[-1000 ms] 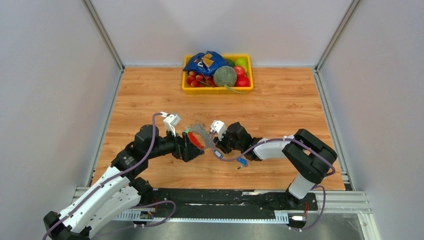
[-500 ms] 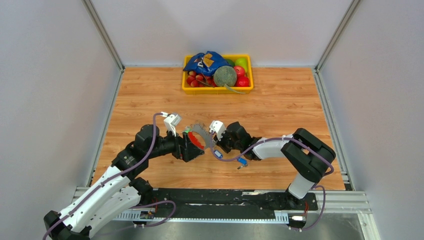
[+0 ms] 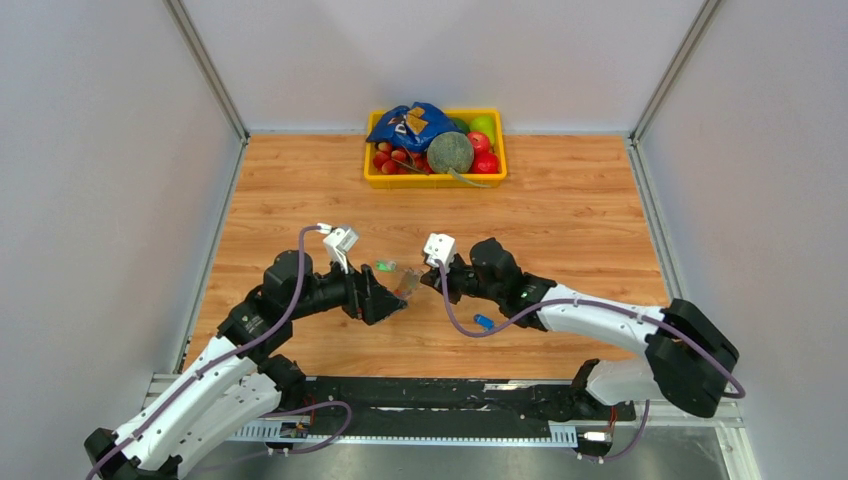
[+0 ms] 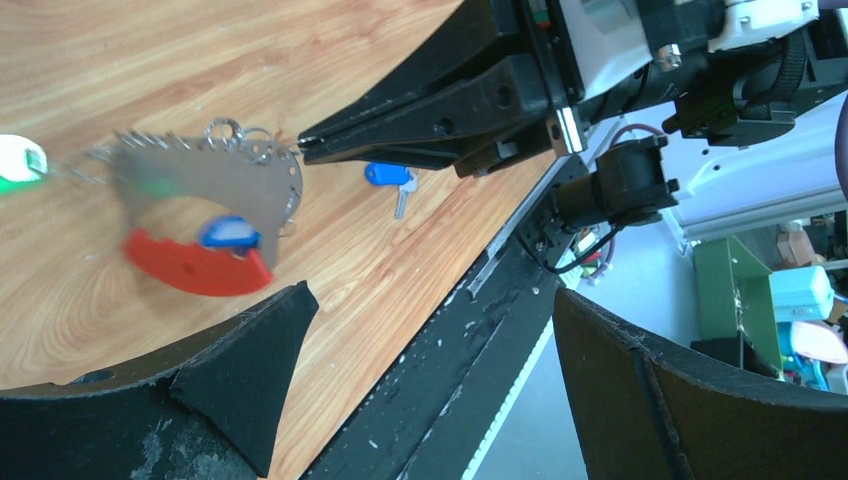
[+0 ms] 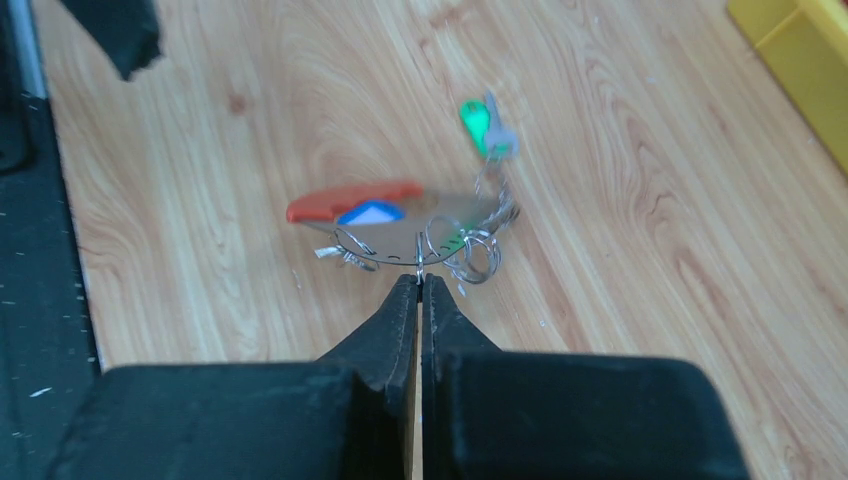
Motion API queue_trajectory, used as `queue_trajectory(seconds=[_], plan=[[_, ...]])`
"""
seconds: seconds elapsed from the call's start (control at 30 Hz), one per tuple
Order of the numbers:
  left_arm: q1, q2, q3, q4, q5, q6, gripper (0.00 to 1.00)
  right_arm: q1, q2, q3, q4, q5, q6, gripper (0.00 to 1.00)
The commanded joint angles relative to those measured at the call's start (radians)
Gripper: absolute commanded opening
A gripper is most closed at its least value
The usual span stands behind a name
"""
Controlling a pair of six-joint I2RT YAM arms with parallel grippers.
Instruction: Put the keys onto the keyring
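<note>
The keyring [image 4: 215, 215] is a red clip [image 5: 350, 202] on a silvery-grey strip with small wire rings, blurred by motion. One blue-headed key [image 5: 368, 212] sits against the clip. My right gripper [image 5: 420, 280] is shut on a wire ring at the strip's edge and also shows in the top view [image 3: 428, 281]. My left gripper [image 3: 388, 298] is open and empty, just left of the keyring [image 3: 403, 281]. The second blue key [image 4: 388, 177] lies loose on the table [image 3: 483, 322], near the right forearm.
A small green tag [image 5: 480, 120] dangles from the keyring's chain. A yellow tray [image 3: 435, 181] full of toys stands at the back middle. Metal rails run along the table's near edge [image 4: 520, 300]. Grey walls close in both sides.
My left gripper has stayed open. The keyring now hangs blurred from my right gripper. The right arm has stretched out, its elbow swung to the right.
</note>
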Motion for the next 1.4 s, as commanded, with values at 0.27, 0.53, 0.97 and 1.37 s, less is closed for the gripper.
queue_trajectory(seconds=[0.27,0.53,0.97,1.37], plan=[[-0.004,-0.082,0.144,0.037,0.041,0.038,1.00,0.015,-0.293,0.084,-0.114,-0.170,0.111,0.00],[-0.004,-0.102,0.123,0.192,0.117,-0.008,0.98,0.015,-0.404,0.136,-0.130,-0.291,0.204,0.00],[-0.004,-0.098,0.072,0.481,0.205,-0.109,0.84,0.015,-0.432,0.185,-0.131,-0.586,0.168,0.00],[-0.005,-0.101,0.058,0.533,0.275,-0.127,0.77,0.016,-0.401,0.256,-0.149,-1.080,-0.030,0.00]])
